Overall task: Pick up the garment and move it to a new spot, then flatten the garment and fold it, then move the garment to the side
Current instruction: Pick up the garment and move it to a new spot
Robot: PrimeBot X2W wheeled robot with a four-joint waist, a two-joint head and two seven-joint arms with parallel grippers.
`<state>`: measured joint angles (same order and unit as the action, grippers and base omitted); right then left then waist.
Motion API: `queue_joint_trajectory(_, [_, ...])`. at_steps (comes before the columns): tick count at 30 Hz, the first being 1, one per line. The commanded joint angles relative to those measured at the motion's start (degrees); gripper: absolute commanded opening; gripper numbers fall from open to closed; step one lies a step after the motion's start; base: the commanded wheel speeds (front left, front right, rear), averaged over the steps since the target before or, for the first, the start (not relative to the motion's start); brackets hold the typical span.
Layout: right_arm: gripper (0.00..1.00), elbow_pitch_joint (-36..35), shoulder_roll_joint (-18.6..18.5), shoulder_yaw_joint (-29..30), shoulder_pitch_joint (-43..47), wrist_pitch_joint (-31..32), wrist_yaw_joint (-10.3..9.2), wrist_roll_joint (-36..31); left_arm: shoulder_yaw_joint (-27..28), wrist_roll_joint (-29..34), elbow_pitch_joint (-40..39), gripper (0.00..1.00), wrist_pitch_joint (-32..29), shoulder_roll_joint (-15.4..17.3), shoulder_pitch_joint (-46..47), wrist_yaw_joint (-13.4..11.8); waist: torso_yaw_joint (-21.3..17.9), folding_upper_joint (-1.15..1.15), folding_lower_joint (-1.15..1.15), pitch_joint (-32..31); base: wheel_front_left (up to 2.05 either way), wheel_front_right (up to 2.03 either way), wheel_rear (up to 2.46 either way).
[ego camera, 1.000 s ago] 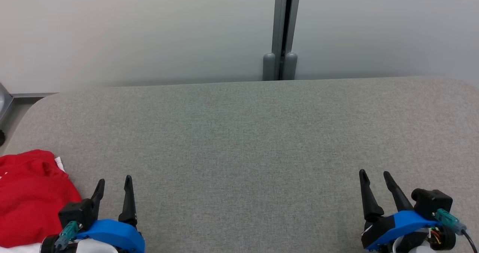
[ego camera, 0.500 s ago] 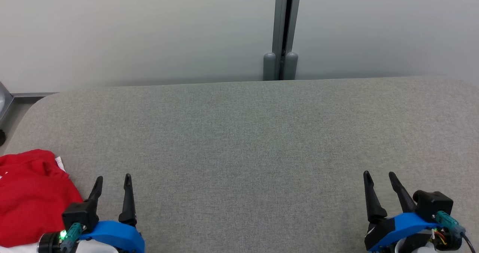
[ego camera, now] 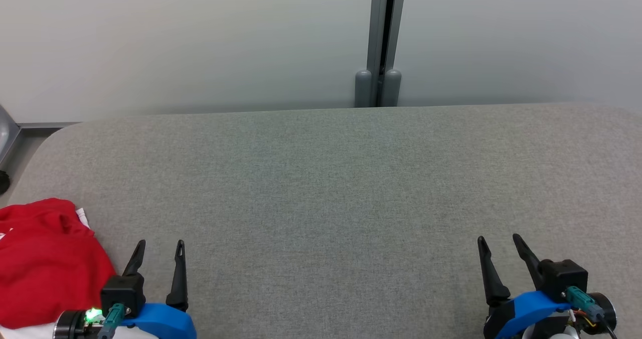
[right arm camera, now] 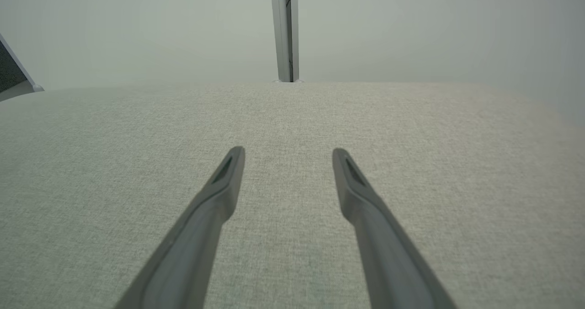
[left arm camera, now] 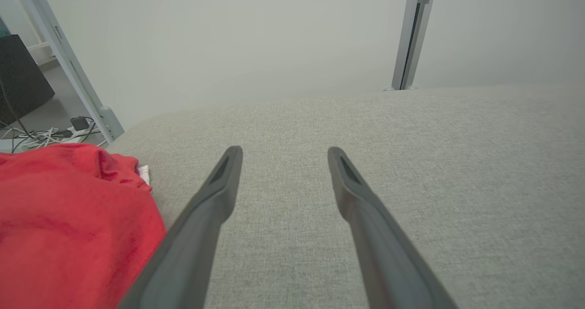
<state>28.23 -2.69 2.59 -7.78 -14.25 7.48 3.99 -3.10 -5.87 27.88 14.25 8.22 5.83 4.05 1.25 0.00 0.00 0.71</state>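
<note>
red garment [ego camera: 45, 264] crumpled in heap at near-left corner of tabletop [ego camera: 321, 178], small white scrap [ego camera: 83, 214] poking out at its far edge (label or lining, cannot tell). left pincer [ego camera: 160, 243] released, fingers spread wide over grey fabric at tabletop near edge, just beside garment, gripping nothing. right pincer [ego camera: 498, 237] likewise released and empty-jawed, near tabletop near-right corner, well apart from garment. both point toward tabletop far edge. grey post [ego camera: 383, 38] rises behind tabletop far edge, against pale wall.
</note>
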Motion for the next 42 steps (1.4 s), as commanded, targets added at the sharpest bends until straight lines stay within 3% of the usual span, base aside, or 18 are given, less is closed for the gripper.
queue_joint_trajectory(1, [1.0,0.1,-0.3,0.1,-0.6,-0.4,0.02,-1.4,0.0,1.2,0.4,1.0,0.4,0.1,-0.1,0.0,0.2,0.0,0.0,0.0,0.0,0.0,0.0])
queue_joint_trajectory(8, [1.0,1.0,-0.3,-1.0,-0.7,-1.0,0.02,-3.8,1.3,3.2,2.4,1.0,1.0,0.1,-0.2,-0.3,3.9,0.0,0.0,0.8,0.0,0.0,0.0])
queue_joint_trajectory(18, [1.0,2.0,-0.3,-4.3,-2.0,-1.0,0.02,-1.9,5.8,1.8,3.7,1.0,1.0,1.8,-1.1,-0.6,14.7,0.0,0.0,2.3,0.0,0.0,0.0])
queue_joint_trajectory(27, [1.0,3.7,-0.3,-12.5,-4.6,-1.0,0.02,-0.4,10.3,0.6,5.0,1.0,1.0,1.5,-1.7,-0.5,22.1,0.0,0.0,3.5,0.0,0.0,0.0])
queue_joint_trajectory(36, [1.0,5.2,-0.4,-18.6,-6.6,-1.0,0.02,0.8,12.6,0.6,6.0,1.0,1.0,0.9,0.5,0.5,23.8,0.0,0.0,4.8,0.0,0.0,0.0])
queue_joint_trajectory(42, [1.0,6.3,-0.4,-19.2,-8.1,-1.0,0.02,-0.9,12.4,-0.7,7.7,1.0,1.0,3.3,6.4,2.8,22.1,0.0,0.0,7.8,0.0,0.0,0.0])
